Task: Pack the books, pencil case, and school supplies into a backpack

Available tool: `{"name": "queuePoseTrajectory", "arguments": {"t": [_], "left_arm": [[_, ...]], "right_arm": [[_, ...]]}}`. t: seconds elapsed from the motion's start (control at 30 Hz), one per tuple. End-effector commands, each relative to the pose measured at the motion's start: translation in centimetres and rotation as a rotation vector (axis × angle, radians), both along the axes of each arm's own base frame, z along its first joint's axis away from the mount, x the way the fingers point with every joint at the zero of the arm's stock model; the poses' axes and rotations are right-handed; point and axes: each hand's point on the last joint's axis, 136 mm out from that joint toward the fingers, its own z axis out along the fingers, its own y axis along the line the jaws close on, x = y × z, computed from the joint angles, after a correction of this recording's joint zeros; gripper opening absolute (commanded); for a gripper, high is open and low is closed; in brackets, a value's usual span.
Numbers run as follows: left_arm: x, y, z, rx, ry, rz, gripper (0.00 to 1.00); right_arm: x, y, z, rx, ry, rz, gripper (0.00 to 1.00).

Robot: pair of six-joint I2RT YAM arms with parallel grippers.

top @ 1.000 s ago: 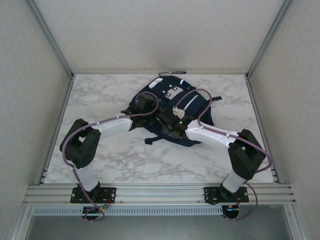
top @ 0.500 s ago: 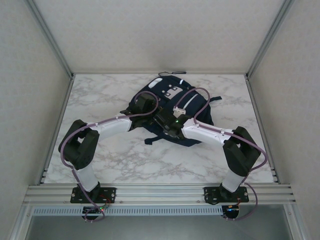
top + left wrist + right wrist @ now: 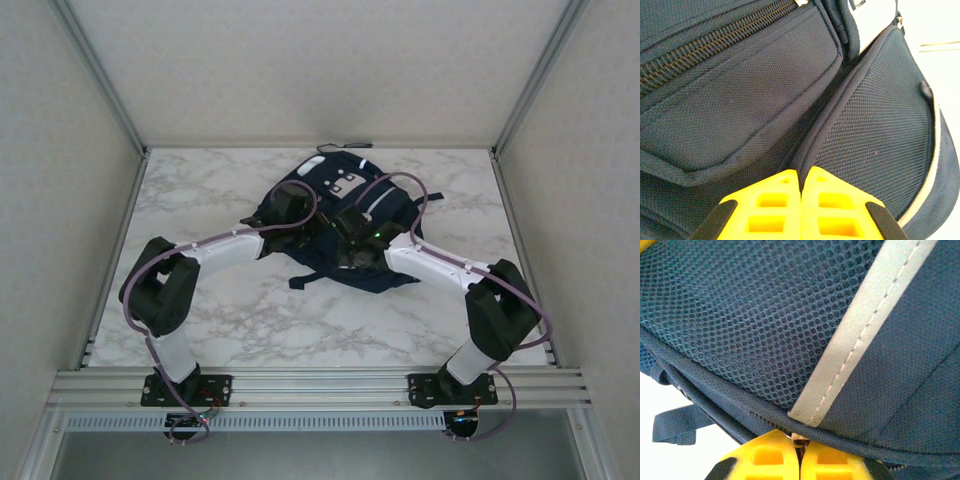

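1. Backpack [image 3: 365, 280]: navy with white trim, it is lying flat at the middle of the far half of the marble tabletop [image 3: 200, 190]. Both arms are reaching over it from the near edge.
2. Left hand [image 3: 800, 197]: it is sitting closed, its 2 yellow fingers pressed flat against each other. It is resting on the backpack's left part, at the seam where a fabric pocket panel is meeting a mesh panel [image 3: 880, 135]. Whether any cloth is caught between the fingers cannot be told. A closed zipper [image 3: 705, 42] is running across the pocket above the seam.
3. Right hand [image 3: 800, 455]: it is sitting closed at the backpack's piped edge, beside the left hand in the top view. Its 2 yellow fingers are pinching a small pale tab [image 3: 798, 439] on that edge seam.
4. White stripe [image 3: 855, 335]: this stitched band is running diagonally across the mesh and plain fabric, and it is ending just above the pinched tab.
5. Strap loop [image 3: 680, 425]: this navy webbing is hanging off the backpack's edge, to the left of the right hand in the wrist view.
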Motion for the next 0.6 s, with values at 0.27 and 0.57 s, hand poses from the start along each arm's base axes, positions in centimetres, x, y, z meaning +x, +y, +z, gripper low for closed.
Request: {"name": "queuePoseTrajectory", "arguments": {"t": [0.27, 0.57], "left_arm": [[3.9, 4.0, 2.2, 0.111, -0.071, 0.058, 0.00], [-1.6, 5.7, 2.5, 0.016, 0.062, 0.099, 0.66]], "right_arm": [[-2.1, 0.9, -1.7, 0.126, 0.220, 0.205, 0.00], [2.0, 6.4, 1.4, 0.330, 0.130, 0.224, 0.00]]}}
